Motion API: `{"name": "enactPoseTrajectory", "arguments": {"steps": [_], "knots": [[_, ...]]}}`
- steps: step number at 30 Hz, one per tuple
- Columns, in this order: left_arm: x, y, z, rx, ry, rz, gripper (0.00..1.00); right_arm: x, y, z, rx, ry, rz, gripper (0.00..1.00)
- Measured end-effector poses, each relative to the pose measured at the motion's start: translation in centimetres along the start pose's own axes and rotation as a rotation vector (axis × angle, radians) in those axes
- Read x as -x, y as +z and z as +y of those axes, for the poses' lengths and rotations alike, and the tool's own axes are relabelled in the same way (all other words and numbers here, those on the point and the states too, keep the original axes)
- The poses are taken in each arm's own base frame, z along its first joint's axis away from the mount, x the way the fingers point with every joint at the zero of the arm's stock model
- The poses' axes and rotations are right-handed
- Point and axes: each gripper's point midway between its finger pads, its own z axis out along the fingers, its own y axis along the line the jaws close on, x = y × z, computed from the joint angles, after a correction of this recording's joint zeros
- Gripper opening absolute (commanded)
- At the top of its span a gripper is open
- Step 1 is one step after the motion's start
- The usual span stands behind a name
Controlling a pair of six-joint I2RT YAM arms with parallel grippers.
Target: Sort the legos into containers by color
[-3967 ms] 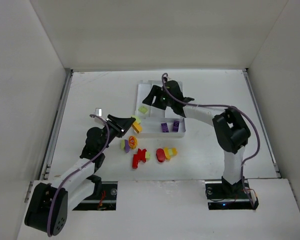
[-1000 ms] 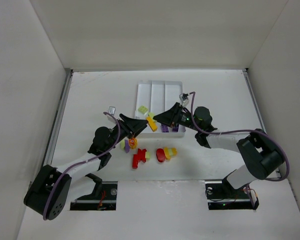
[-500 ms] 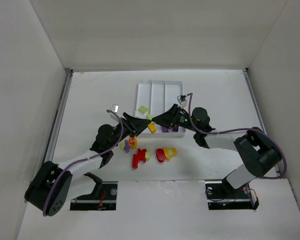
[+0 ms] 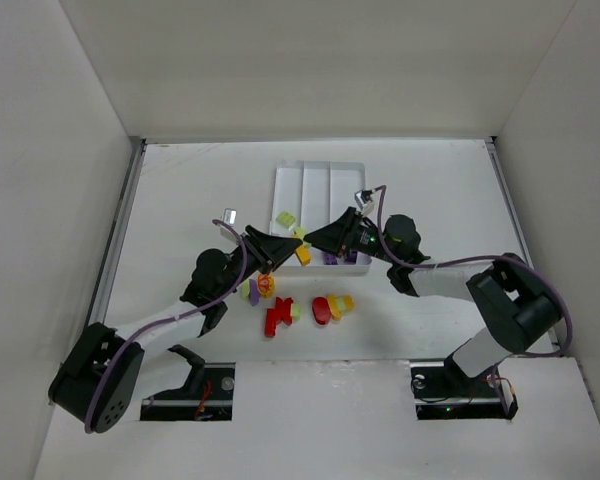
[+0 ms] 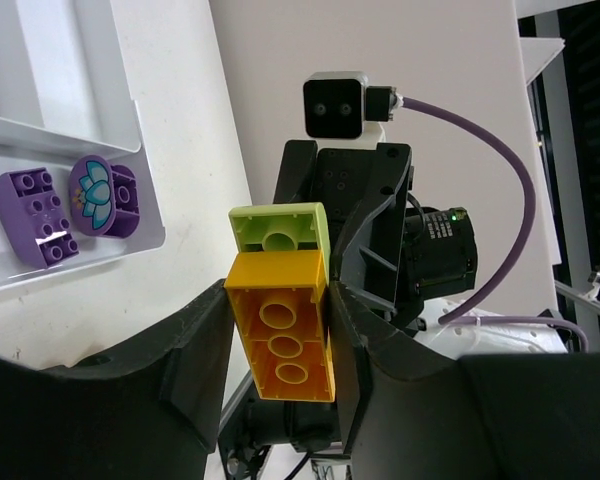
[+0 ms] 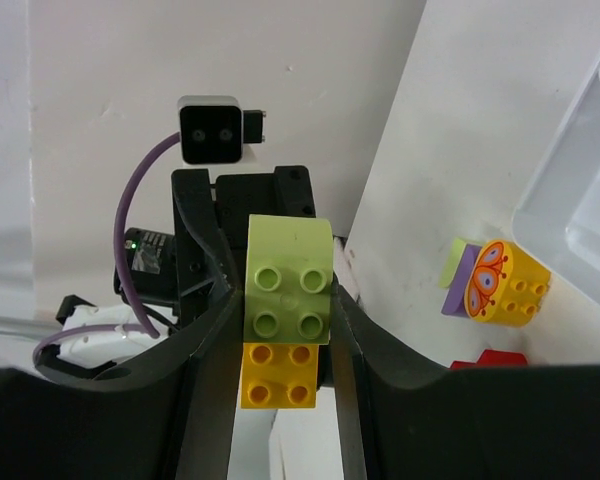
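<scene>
The left claw [image 5: 280, 330] is clamping a yellow brick [image 5: 283, 345]. The right claw [image 6: 286, 300], facing it, is gripping a green brick [image 6: 288, 285] touching the yellow one's far end.

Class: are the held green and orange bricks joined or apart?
Joined, it seems: the green brick sits flush against the orange brick, no gap in either wrist view.
</scene>
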Motion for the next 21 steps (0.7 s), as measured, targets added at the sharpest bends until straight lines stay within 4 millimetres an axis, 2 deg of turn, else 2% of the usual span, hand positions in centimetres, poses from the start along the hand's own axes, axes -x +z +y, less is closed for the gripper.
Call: {"name": "enactPoseTrajectory", "arguments": {"steps": [9, 16, 21], "knots": [[0.3, -0.6, -0.5, -0.014, 0.03, -0.018, 0.22, 0.2, 0.1, 0.3, 0.034, 0.019, 0.034, 0.31], [1.0, -2.2, 0.5, 0.004, 0.072, -0.043, 0.22, 4.7, 0.9, -1.2, -0.013, 0.026, -0.073, 0.31], [1.8, -2.9, 1.5, 0.039, 0.087, -0.064, 0.22, 6.1, 2.0, -0.8, -0.021, 0.006, -0.085, 0.31]]}}
